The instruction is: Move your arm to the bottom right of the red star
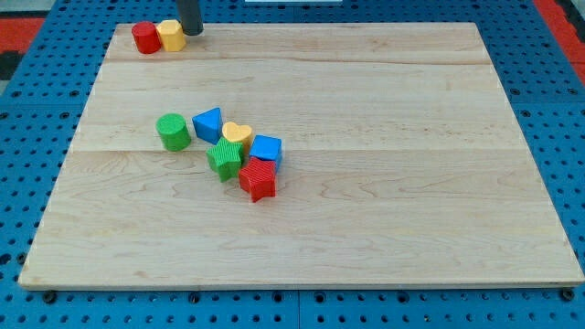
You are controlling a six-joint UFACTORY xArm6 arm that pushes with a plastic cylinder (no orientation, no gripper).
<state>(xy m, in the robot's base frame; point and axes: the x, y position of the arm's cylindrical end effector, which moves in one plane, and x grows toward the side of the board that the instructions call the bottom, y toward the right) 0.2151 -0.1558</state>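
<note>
The red star [259, 178] lies a little left of the board's middle, at the lower right end of a tight cluster. Touching it are a green star [224, 158] to its upper left and a blue cube [266, 148] just above it. My tip [191, 32] is at the view's top left, just right of a yellow block [171, 35], far up and to the left of the red star. The rod runs out of the view's top edge.
A red cylinder [144, 37] sits left of the yellow block. A yellow heart [237, 135], a blue triangle [208, 123] and a green cylinder [173, 132] make up the rest of the cluster. The wooden board [411, 183] lies on a blue pegboard.
</note>
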